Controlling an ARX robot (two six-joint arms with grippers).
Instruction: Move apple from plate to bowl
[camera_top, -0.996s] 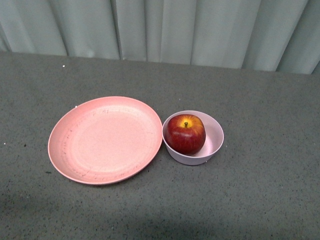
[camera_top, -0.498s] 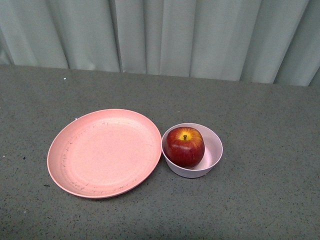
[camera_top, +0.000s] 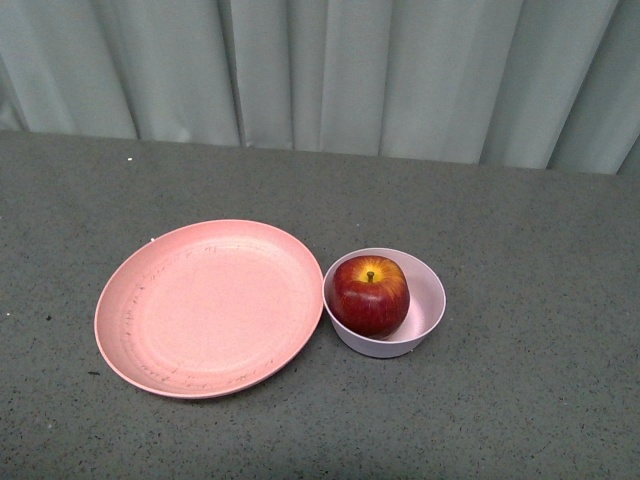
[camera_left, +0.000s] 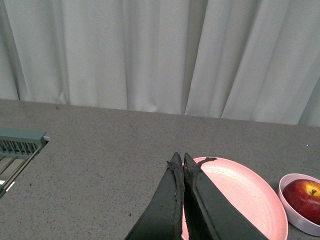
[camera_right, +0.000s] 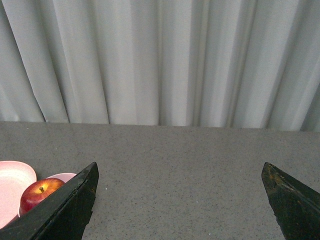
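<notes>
The dark-red apple sits upright inside the small pale pink bowl, stem up. The wide salmon-pink plate lies empty right beside the bowl, on its left. Neither gripper shows in the front view. In the left wrist view my left gripper is shut and empty, held above the table near the plate; the bowl and apple lie to the right of the plate. In the right wrist view my right gripper is wide open and empty, with the apple, bowl and plate off to one side.
A grey speckled tabletop ends at a pale curtain at the back. A grey-green slotted rack shows at the edge of the left wrist view.
The plate, bowl and apple sit lower in the front view than two seconds ago, so the camera's view has shifted; they have not moved relative to each other.
</notes>
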